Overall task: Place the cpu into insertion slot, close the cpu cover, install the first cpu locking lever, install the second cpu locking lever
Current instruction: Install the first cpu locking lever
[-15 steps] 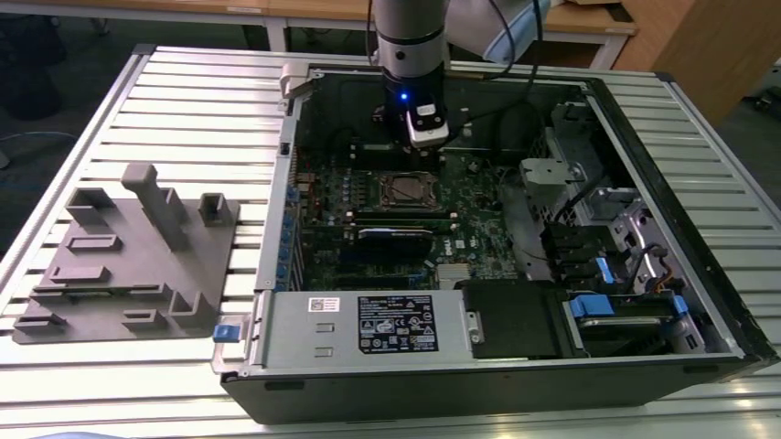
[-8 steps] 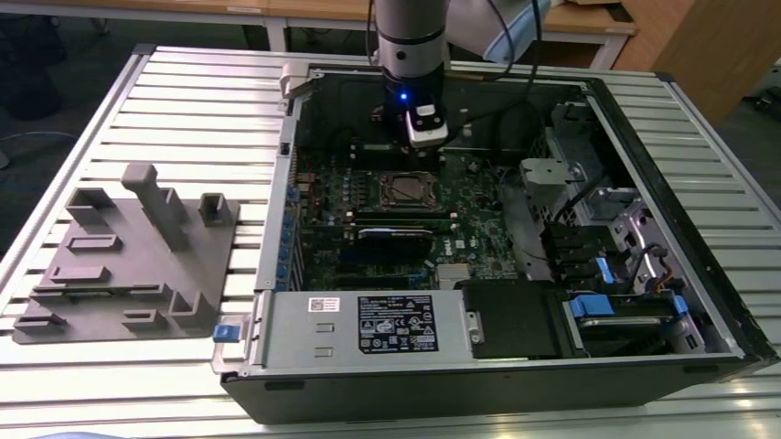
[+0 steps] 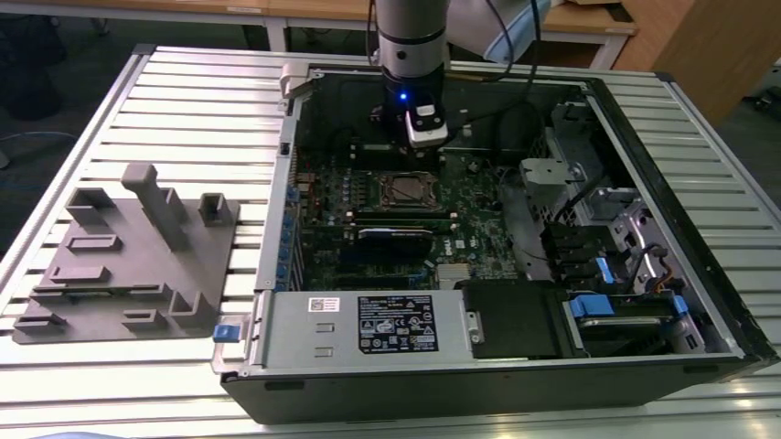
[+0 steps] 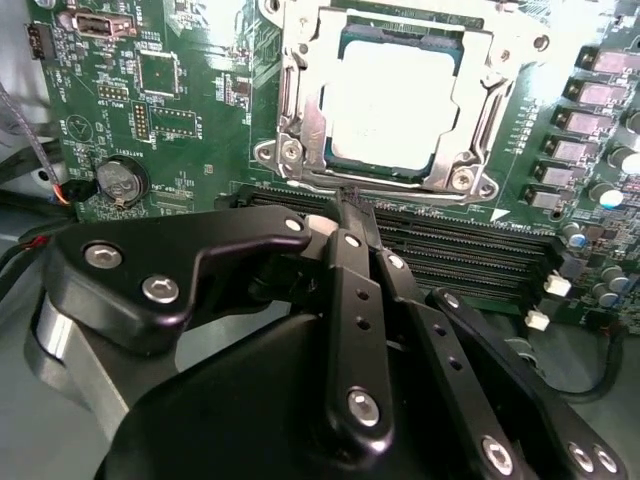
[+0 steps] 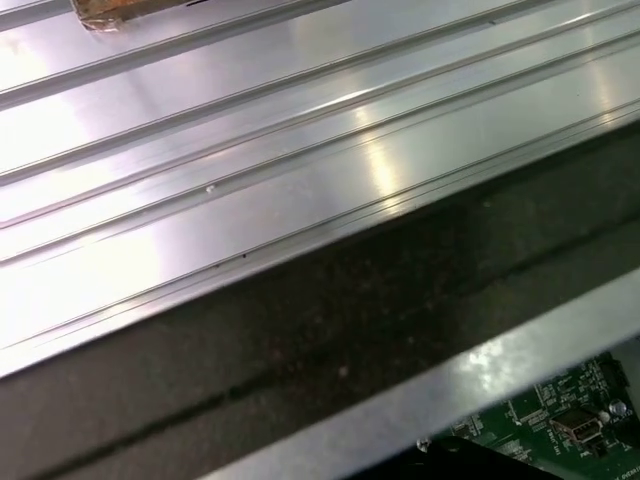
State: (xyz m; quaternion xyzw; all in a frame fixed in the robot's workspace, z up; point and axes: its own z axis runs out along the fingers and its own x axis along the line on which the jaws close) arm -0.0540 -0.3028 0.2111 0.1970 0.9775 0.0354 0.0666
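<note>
In the second wrist view the cpu (image 4: 395, 100), a pale silver square, lies flat in the insertion slot, which it mostly hides. The cpu cover (image 4: 298, 110), a silvery frame, lies down around it. My gripper (image 4: 350, 200) has its black fingers drawn together, tips just at the socket's near edge beside the memory slots, with nothing visibly between them. How the locking levers stand I cannot tell. In the exterior view the gripper (image 3: 419, 142) hangs inside the open computer case just behind the insertion slot (image 3: 409, 190).
The case (image 3: 683, 302) lies open on a slatted metal table (image 3: 183, 101). A grey fixture block (image 3: 128, 256) rests at the exterior view's left. Drive bays and cables crowd the case's right side. The first wrist view looks over table slats (image 5: 250, 150) and a case wall.
</note>
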